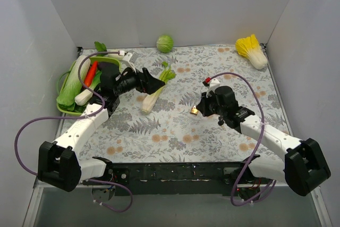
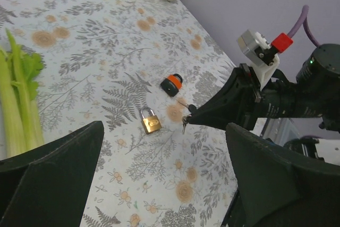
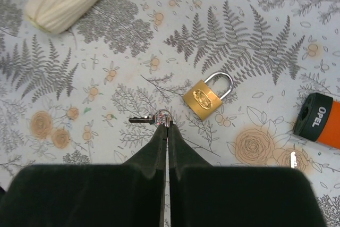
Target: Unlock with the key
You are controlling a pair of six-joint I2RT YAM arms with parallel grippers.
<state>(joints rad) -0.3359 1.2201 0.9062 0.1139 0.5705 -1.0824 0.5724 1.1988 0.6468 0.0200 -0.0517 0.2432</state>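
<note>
Right hand [image 3: 164, 125] is pinching fully closed, w/ the key [image 3: 141, 120] caught at its head end btwn the fingertips. Blade is sticking out sideways & free, prob. so it can go into a keyhole w/o the fingers blocking it. Key is hanging well above the tabletop [image 3: 58, 83], not resting on it, judging by the left wrist view. Brass padlock [image 3: 205, 97] is lying flat below the key but not touching it, shackle looking closed. Blade is pointing away from the lock, so I'm guessing a wrist turn is needed before insertion. Keyhole isn't showing in any view. Orange padlock [image 3: 317, 121] is lying further off to the side, w/ nothing touching it. Left hand [image 1: 155, 84] is hovering wide open over the celery [image 1: 150, 102], holding nothing & facing the locks. It's likely going for the celery.
</note>
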